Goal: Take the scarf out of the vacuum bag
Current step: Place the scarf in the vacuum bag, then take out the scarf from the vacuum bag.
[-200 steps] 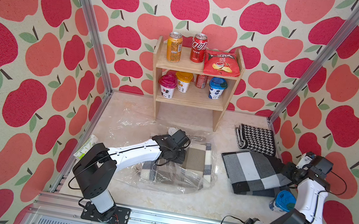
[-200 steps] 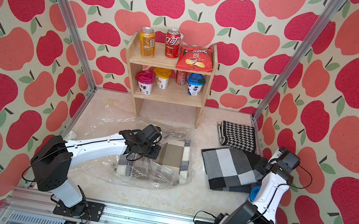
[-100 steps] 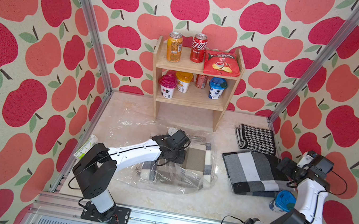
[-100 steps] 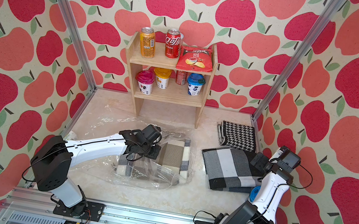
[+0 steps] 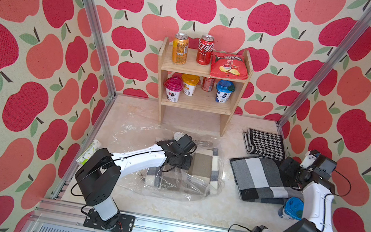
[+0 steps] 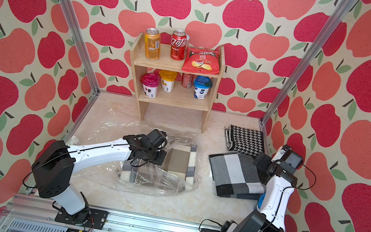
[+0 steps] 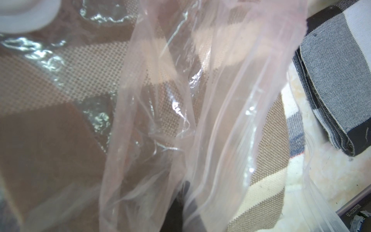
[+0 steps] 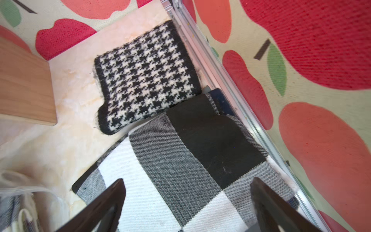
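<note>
- Your left gripper [image 5: 182,162] is clamped shut on the film of the vacuum bag [image 5: 134,123], mid-table.
- The beige plaid scarf [image 5: 201,166] lies folded inside that bag.
- Your right gripper [image 8: 187,181] hangs spread wide and empty over the grey checked scarf [image 5: 259,176].
- Beyond it lies a houndstooth scarf [image 5: 266,143], near the wooden shelf [image 5: 197,103].

Left arm [image 5: 135,158] and right arm [image 5: 316,199]: white shells, chunky black joints, thin black cables [image 5: 349,187] looping behind the dark-brown fingers [image 8: 104,202].
</note>
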Controlling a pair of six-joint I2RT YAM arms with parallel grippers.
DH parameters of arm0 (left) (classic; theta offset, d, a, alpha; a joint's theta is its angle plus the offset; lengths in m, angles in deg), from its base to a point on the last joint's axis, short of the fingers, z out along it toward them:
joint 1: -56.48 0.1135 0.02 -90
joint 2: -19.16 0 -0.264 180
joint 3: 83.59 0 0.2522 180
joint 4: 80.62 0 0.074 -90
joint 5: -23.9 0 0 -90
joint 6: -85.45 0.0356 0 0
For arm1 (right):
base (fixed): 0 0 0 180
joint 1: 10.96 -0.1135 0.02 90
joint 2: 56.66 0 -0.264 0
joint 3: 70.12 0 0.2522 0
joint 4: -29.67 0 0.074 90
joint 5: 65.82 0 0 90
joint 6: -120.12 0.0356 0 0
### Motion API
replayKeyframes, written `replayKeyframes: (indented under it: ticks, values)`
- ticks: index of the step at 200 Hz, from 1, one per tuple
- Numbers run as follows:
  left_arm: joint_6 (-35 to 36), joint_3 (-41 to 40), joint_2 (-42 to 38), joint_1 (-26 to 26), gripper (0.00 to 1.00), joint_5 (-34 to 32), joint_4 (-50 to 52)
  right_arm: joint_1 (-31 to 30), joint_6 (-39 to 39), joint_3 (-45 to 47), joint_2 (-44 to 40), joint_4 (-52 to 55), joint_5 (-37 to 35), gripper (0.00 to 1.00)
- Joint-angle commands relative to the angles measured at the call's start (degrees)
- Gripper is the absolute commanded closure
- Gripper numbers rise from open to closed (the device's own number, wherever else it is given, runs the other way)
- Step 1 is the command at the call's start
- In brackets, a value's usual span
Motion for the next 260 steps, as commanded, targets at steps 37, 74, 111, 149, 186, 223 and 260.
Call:
replayKeyframes:
  ticks: [37,74,111,149,186,223,260]
  values:
    - [0.8,-1.7,-1.1,0.1,1.00,0.1,-0.1,-16.4,7.1,4.6,-4.6,-5.9,-7.5,0.00]
    - [0.8,-2.3,-1.1,0.0,1.00,-0.3,-0.3,-25.2,17.8,1.5,-4.9,-1.8,-7.5,0.00]
    - [1.2,-2.9,-1.5,0.1,1.00,-0.8,-0.5,-31.7,23.9,-3.1,-1.8,3.9,1.5,0.00]
    - [0.9,-3.2,-1.2,0.0,1.00,-1.2,-0.7,-35.4,27.4,-1.3,1.1,-1.1,26.4,0.00]
    - [0.5,-3.1,-1.2,0.1,1.00,-1.7,-0.5,-39.1,30.0,2.1,2.0,-5.1,35.9,0.00]
    - [0.4,-3.1,-1.1,0.0,1.00,-2.0,-0.4,-42.2,32.2,6.8,1.7,-8.3,36.6,0.00]
    - [0.4,-3.2,-1.7,0.1,1.00,-2.1,-0.3,-44.0,32.1,10.5,2.0,-8.7,35.2,0.02]
